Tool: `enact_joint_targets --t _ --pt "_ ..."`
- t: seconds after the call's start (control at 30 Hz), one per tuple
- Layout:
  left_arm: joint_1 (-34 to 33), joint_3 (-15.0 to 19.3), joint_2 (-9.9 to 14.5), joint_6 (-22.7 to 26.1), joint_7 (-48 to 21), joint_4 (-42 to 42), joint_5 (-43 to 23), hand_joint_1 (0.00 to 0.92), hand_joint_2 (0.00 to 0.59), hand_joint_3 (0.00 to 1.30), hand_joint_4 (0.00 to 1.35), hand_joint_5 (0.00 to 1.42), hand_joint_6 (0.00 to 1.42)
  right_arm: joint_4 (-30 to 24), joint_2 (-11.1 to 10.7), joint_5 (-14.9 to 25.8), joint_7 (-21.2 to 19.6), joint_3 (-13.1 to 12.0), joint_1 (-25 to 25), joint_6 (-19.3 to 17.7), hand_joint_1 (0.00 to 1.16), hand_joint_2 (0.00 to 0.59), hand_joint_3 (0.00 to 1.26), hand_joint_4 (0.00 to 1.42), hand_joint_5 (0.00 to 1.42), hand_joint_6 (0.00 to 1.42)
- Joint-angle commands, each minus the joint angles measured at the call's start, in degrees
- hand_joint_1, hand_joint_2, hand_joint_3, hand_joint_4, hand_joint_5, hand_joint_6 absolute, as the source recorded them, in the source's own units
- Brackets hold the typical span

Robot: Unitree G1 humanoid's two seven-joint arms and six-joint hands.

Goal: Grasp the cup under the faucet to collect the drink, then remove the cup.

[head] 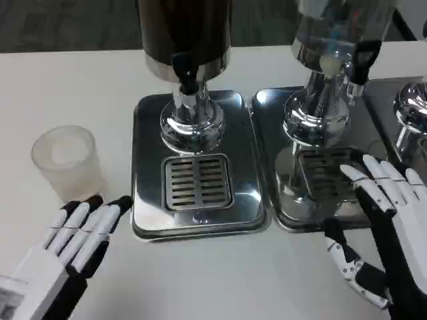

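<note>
A drinks station: steel dispensers [190, 73] (drip trays [197, 183] beneath) on table [80, 87].

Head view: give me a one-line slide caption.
Both hands, left hand and right hand, wait open; the cup stands left of the dark dispenser's drip tray.

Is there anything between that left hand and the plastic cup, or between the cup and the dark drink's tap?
Nothing visible stands in the way. The left hand lies just below the cup, fingertips close to its base, with bare table between. From the cup to the drip grate under the dark dispenser's faucet, the only thing to pass over is the raised edge of the steel tray.
</note>
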Motion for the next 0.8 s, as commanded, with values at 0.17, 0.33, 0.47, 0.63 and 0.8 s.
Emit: enact_joint_targets --t 0.17,0.33,0.47,0.63,0.8 --pt "0.4 -1.0 0.6 0.4 0.4 -0.6 -0.3 0.0 0.039 0.0 0.0 0.0 0.0 -0.1 -0.1 0.7 0.4 -0.6 0.0 0.2 0.58 0.459 0.25 0.1 0.11 0.06" --pt "0.4 -1.3 0.8 0.5 0.3 -0.7 -0.3 0.0 0.039 0.0 0.0 0.0 0.0 -0.3 -0.1 0.7 0.6 -0.7 0.2 0.3 0.58 0.459 0.25 0.11 0.11 0.06" --pt "0.7 -1.5 1.0 0.5 0.4 -0.7 -0.6 0.0 0.039 0.0 0.0 0.0 0.0 -0.4 0.1 1.0 0.6 -0.8 0.3 0.3 0.58 0.459 0.26 0.12 0.12 0.06" --pt "0.1 -1.3 1.2 -1.3 1.5 1.6 -3.5 0.0 0.039 0.0 0.0 0.0 0.0 -0.5 0.5 1.4 0.7 -0.3 0.2 0.2 0.58 0.459 0.27 0.15 0.14 0.08" --pt "-1.8 -0.8 1.2 -4.7 3.3 6.0 -7.8 0.0 0.03 0.0 0.0 0.0 0.02 -1.0 1.5 1.1 1.5 0.5 0.2 0.8 0.58 0.459 0.27 0.16 0.14 0.09"
